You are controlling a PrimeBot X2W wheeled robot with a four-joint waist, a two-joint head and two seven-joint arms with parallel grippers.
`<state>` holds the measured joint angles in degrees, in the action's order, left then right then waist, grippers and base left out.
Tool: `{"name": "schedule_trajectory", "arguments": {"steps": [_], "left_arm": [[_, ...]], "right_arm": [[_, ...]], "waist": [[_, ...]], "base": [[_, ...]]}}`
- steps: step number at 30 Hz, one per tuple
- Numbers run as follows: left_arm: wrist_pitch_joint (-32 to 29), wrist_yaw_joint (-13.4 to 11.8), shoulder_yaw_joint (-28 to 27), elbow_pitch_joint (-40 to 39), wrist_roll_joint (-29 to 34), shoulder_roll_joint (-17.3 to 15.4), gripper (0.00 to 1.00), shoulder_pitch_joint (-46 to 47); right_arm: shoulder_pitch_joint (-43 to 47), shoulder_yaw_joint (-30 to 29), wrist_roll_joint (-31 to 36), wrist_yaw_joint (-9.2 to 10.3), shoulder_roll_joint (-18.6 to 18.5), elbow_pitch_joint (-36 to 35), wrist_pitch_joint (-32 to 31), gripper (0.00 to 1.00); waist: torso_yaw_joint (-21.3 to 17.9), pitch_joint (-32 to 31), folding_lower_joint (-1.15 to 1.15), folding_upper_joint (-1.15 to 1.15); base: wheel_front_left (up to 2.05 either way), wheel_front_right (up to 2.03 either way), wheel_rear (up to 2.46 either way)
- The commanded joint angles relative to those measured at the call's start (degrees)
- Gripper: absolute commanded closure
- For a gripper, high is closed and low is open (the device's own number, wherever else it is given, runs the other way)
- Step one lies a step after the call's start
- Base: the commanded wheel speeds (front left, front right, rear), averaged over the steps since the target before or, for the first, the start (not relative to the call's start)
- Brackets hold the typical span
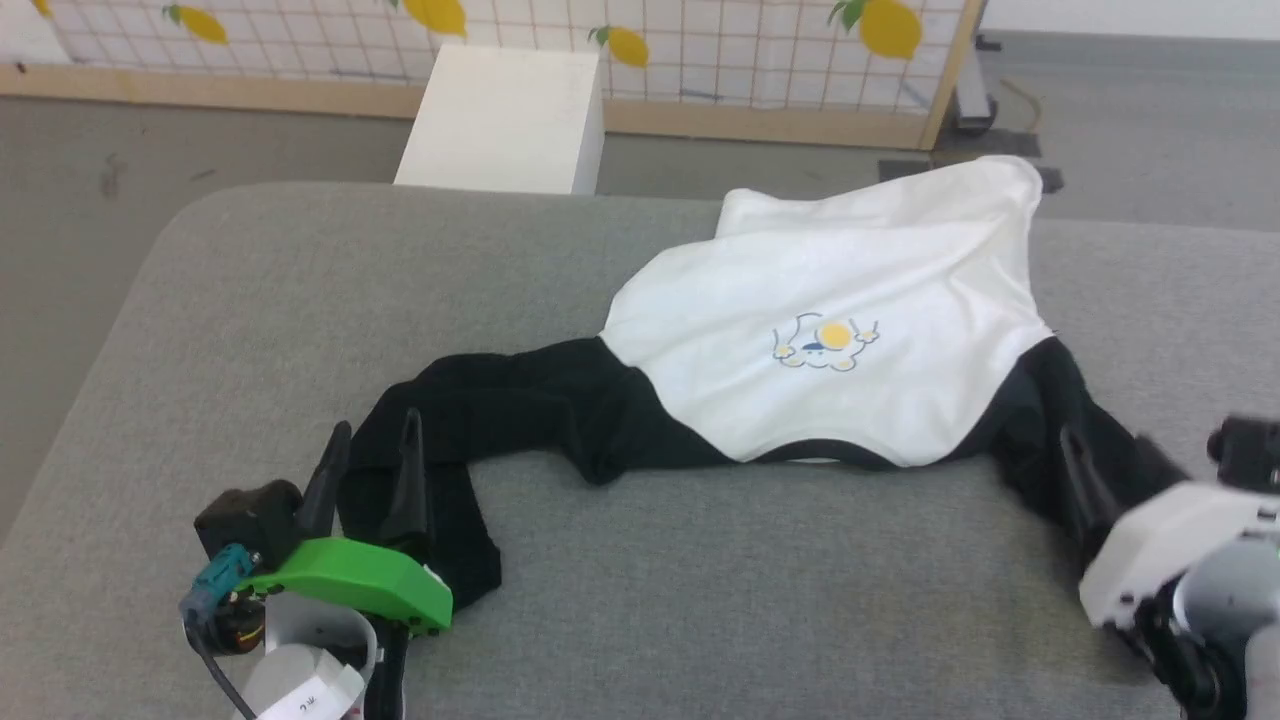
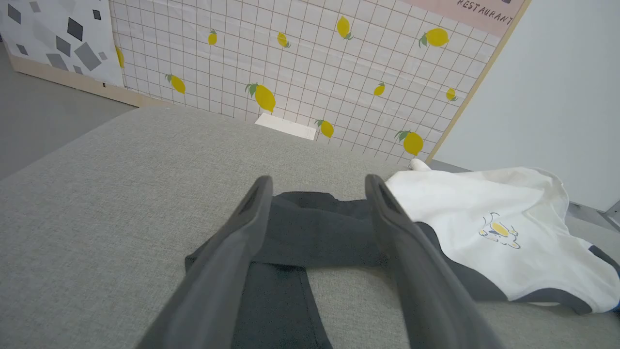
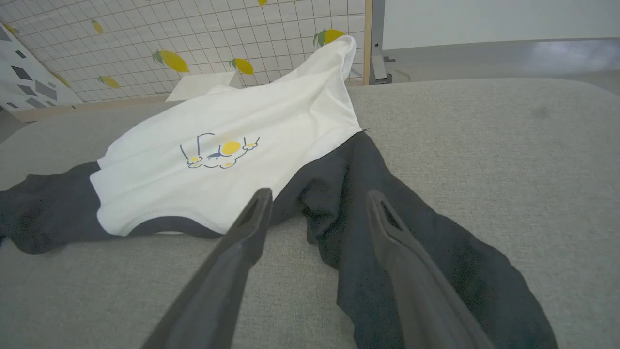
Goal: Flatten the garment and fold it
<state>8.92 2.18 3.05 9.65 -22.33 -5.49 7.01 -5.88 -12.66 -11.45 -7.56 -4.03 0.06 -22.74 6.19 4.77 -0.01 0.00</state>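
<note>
Your left fingers (image 2: 244, 228) stand wide with nothing between them. They straddle the black left sleeve (image 1: 500, 400) where it bends back toward you. Your right fingers (image 3: 242, 237) are spread just as wide and also hold nothing, poised over the right sleeve (image 3: 339, 194). Neither pair touches the cloth.

That placement makes sense: each arm sits at its own sleeve, which I judge is where you'd pinch to draw the arms out straight.

The garment (image 1: 800, 300) lies face up on the right half of the grey worktop (image 1: 700, 600), with the black neck trim (image 1: 820, 455) nearest you and the hem at the far edge. It is thin, limp knit. The white body is fairly smooth around the small yellow-and-blue print (image 1: 825, 345), but the far right corner (image 1: 1000, 185) stands up in a soft fold. The left sleeve is rumpled and doglegged, and the right one runs down in loose ridges.

The worktop's coarse woven cover will likely grip the cloth when you drag it. Flattening looks unfinished and folding not yet begun.
</note>
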Motion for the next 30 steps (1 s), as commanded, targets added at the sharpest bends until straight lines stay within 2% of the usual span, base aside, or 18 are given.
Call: {"name": "schedule_trajectory", "arguments": {"steps": [1, 10, 17, 21, 24, 30], "left_arm": [[-0.38, -0.13, 0.41, -0.31, -0.16, -0.07, 0.00, -1.00], [-5.85, -0.01, 4.74, 0.88, -3.07, 1.56, 0.00, 0.34], [-23.08, -5.81, 12.43, 6.34, -6.88, 2.50, 0.00, 8.10], [-30.21, -8.73, 15.54, 10.36, -6.81, 2.56, 0.00, 12.20], [-31.83, -9.98, 16.26, 13.18, -6.43, 2.57, 0.00, 14.43], [-29.57, -10.99, 15.34, 16.82, -6.47, 2.46, 0.00, 16.62]], "right_arm": [[2.01, -0.32, -0.42, 0.08, 0.46, -0.63, -0.11, 0.00], [6.66, -0.19, -1.73, 0.08, 1.11, -1.80, -0.61, 0.00], [5.11, 0.86, -2.43, 0.08, 1.14, -2.55, -0.40, 0.00], [4.05, 1.73, -2.88, 0.08, 1.14, -2.47, 0.11, 0.00], [3.49, 1.96, -3.05, 0.08, 1.14, -2.42, 0.47, 0.00], [3.04, 1.71, -2.90, 0.08, 1.14, -2.11, 1.05, 0.00]], "waist": [[-1.70, -1.68, 0.01, 0.00], [-2.04, -1.45, 0.01, 0.00], [-2.61, 0.61, 0.01, 0.00], [-3.71, 2.58, 0.01, 0.00], [-4.62, 3.92, 0.01, 0.00], [-5.70, 5.41, 0.01, 0.00]], "base": [[0.00, 0.00, 0.00], [0.00, 0.00, 0.00], [0.00, 0.00, 0.00], [0.00, 0.00, 0.00], [0.00, 0.00, 0.00], [0.00, 0.00, 0.00]]}}
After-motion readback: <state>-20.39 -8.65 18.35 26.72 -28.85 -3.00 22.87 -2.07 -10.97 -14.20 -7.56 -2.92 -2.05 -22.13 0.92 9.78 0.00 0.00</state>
